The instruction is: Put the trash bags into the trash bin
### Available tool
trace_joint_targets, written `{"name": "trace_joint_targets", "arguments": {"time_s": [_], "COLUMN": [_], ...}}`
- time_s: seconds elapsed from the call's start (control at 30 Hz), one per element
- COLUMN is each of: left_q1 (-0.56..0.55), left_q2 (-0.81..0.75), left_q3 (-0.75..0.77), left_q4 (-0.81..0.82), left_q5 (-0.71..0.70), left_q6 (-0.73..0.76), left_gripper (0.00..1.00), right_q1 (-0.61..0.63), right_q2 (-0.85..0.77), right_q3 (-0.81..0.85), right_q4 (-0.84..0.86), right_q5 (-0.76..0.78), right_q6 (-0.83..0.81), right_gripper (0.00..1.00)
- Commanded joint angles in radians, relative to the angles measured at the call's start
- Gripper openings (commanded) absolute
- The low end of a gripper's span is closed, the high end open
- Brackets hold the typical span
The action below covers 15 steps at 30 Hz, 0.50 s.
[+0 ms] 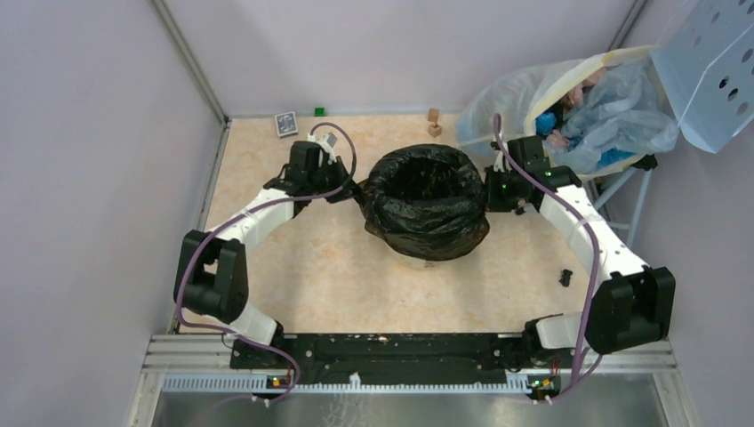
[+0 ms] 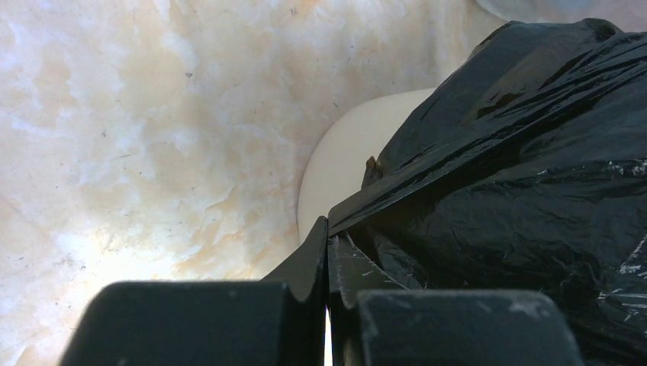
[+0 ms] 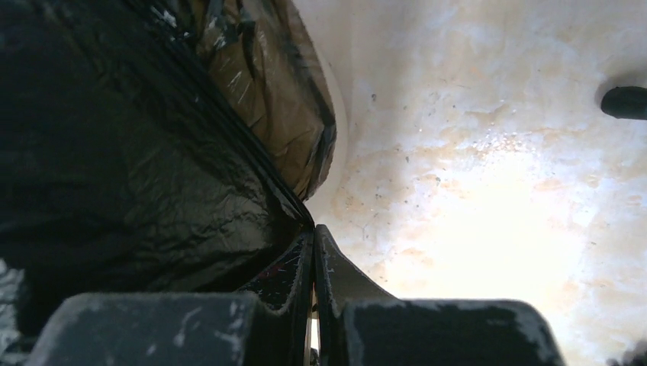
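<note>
Trash bag status: the black film sits at the centre of the top external view, on the desk, opened over the trash bin. Its mouth is spread wide and its collar is folded down outside the rim. Only a narrow band of the cream bin body shows below the film at the lower edge.

Left pincer: positioned at the left side of the bin. In the left wrist view the fingertips are pressed nearly together at the lower centre of the frame. A taut fold of film runs straight into them, so I read this pincer as closed on the trash bag. The cream wall of the bin appears just behind the fold.

Right pincer: positioned at the right side of the bin. In the right wrist view the fingertips likewise meet, with the film edge drawn into the gap. I read it as gripping the trash bag.

Progress assessment: the insertion appears largely complete, since the bag lines the bin and overlaps the rim all round. What is left, in my judgement:
1. Pull the collar further down on both sides if it needs seating.
2. Release both grips.
3. Retract the arms clear of the bin.

I cannot tell how deep the bag hangs inside; the interior reads only as black.
</note>
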Motion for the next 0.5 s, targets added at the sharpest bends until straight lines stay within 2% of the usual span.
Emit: {"name": "trace_joint_targets", "arguments": {"time_s": [0.0, 0.13, 0.3, 0.47], "left_q1": [0.003, 0.004, 0.003, 0.003], "left_q2": [-0.015, -0.016, -0.015, -0.002], "left_q3": [-0.021, -0.042, -0.087, -0.108], "left_q4": [0.048, 0.049, 0.08, 0.098], "left_q5": [0.015, 0.003, 0.007, 0.002], "left_q6": [0.001, 0.008, 0.006, 0.007], "left_gripper": [0.0, 0.0, 0.0, 0.0], "right_q1": [0.0, -0.001, 0.001, 0.008], "right_q2": [-0.086, -0.103, -0.134, -0.155], "right_q3": [-0.03, -0.072, -0.233, -0.304], "right_q4": [0.11, 0.129, 0.273, 0.365], "right_q5": [-0.024, 0.009, -0.001, 0.042], "right_q6": [0.041, 0.047, 0.106, 0.138], "right_gripper": [0.0, 0.0, 0.0, 0.0]}}
